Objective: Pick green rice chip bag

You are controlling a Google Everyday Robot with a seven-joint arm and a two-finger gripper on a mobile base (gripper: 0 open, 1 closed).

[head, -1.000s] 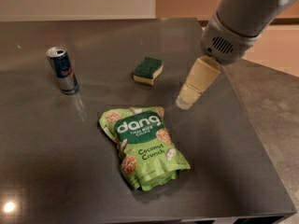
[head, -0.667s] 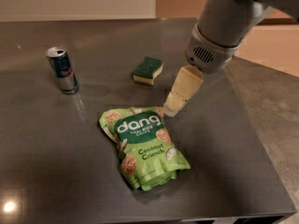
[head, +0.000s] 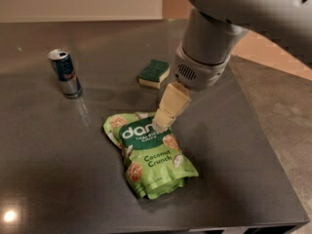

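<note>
Furthest left of the chip bag, and well apart from it, we see a drinks can standing upright on the dark table. It is far enough off that we judge it no obstacle to a reach.

The chip bag lies flat and label-up, its top end toward the back and its bottom end toward the table's front edge. Lying flat, it offers its crinkled upper seam as the likeliest place to grip.

Behind the bag, near but not touching it, sits a green-and-yellow sponge. It is close to the line of approach, so we would keep any move low and short.

The gripper hangs tilted over the bag's upper right part, its tip at the "dang" label. We cannot tell whether it touches the bag, but it is open and has hold of nothing. The grey arm slants in from above and to the right of the bag.

To the right of the bag there is bare table, then the table's right edge. The front edge runs near the bag's bottom end, so a lift straight up seems safest to us.
</note>
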